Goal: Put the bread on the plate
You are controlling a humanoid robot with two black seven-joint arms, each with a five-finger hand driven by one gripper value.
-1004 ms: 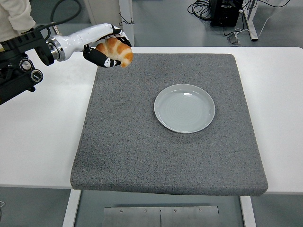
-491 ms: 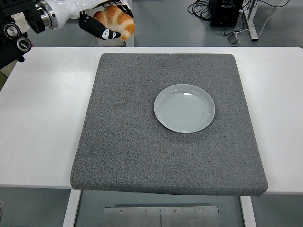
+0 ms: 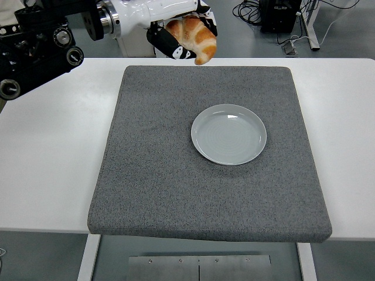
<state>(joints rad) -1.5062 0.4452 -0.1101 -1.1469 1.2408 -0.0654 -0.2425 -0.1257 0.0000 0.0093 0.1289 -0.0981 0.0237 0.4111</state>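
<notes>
The left hand (image 3: 183, 36) reaches in from the upper left on a white forearm, its black fingers (image 3: 167, 42) curled around a croissant (image 3: 195, 36) and gripping it. The golden-brown, ridged croissant juts out to the right of the fingers, its lower tip pointing down past them, and it hangs in the air above the far edge of the grey mat (image 3: 158, 170), touching neither mat nor table. Below and to the right of the fingers, well apart from them, a round grey plate (image 3: 202, 143) lies flat on the mat, with nothing on it. The mat covers the middle of the white table (image 3: 47, 152), which stretches out to the left and right beneath the fingers' level. Behind the hand, at the left edge of the view, sit the black joints of the left arm (image 3: 35, 47). The right arm does not appear in the view.
</notes>
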